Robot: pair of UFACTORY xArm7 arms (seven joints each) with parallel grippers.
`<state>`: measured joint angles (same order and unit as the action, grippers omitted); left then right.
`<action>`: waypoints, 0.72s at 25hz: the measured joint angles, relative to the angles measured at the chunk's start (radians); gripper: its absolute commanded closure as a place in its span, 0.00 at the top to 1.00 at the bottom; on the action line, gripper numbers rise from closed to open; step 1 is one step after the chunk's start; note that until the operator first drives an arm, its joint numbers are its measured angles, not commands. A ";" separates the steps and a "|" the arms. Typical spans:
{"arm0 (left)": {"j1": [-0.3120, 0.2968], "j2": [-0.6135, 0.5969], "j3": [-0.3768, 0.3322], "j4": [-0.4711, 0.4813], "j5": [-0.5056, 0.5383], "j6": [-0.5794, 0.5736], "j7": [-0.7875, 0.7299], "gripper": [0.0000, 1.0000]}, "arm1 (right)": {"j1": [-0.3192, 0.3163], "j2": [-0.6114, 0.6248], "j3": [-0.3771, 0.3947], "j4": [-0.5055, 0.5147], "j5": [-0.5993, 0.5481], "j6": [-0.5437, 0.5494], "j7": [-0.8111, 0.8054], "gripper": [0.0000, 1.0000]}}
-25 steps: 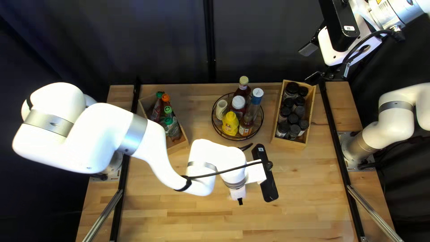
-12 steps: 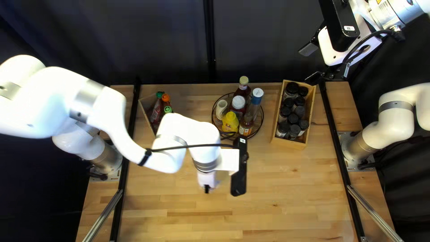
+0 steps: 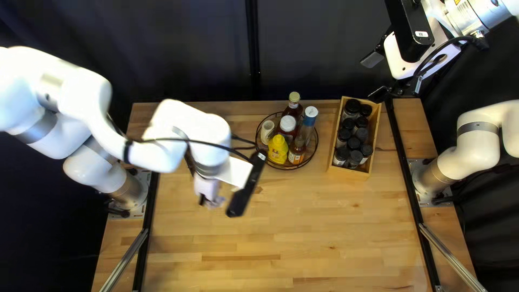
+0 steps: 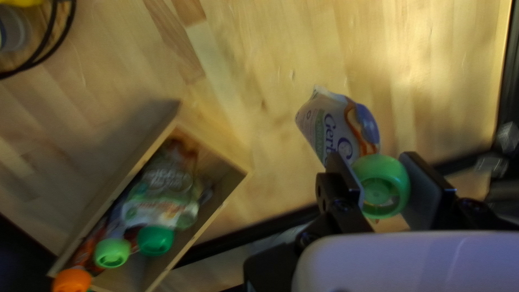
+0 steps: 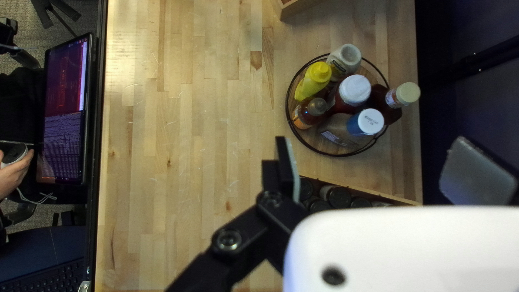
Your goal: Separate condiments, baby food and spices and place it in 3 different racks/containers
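Left jaws pinch the pouch (image 4: 336, 125) by its green cap (image 4: 381, 186), likely so it drops bottom-first into the wooden box (image 4: 215, 141). Right jaws spread wide.

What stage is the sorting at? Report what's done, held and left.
Looks done: condiments, like the yellow squeeze bottle, sit in the round wire rack; dark-lidded spice jars stand in their wooden box. In hand: my left gripper holds a green-capped baby food pouch. Left, it seems: putting it in the pouch box, beside which it hangs.
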<state>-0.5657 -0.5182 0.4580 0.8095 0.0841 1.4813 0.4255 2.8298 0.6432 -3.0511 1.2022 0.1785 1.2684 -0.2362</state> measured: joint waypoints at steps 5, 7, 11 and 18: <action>0.025 -0.052 0.067 -0.009 0.068 0.094 0.158 0.00 | 0.000 0.000 0.000 0.000 0.000 0.000 0.000 1.00; 0.044 -0.071 0.096 -0.017 0.104 0.114 0.210 0.00 | 0.000 0.000 0.000 0.000 0.000 0.000 0.000 1.00; 0.066 -0.081 0.158 -0.031 0.155 0.119 0.300 0.00 | 0.000 0.000 0.000 0.000 0.000 0.000 0.000 1.00; 0.066 -0.033 0.254 -0.028 0.202 0.071 0.424 0.00 | 0.000 0.000 0.000 0.000 0.000 0.000 0.000 1.00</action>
<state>-0.5001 -0.5516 0.7122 0.7811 0.2865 1.5520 0.8493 2.8298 0.6432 -3.0511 1.2022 0.1785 1.2684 -0.2362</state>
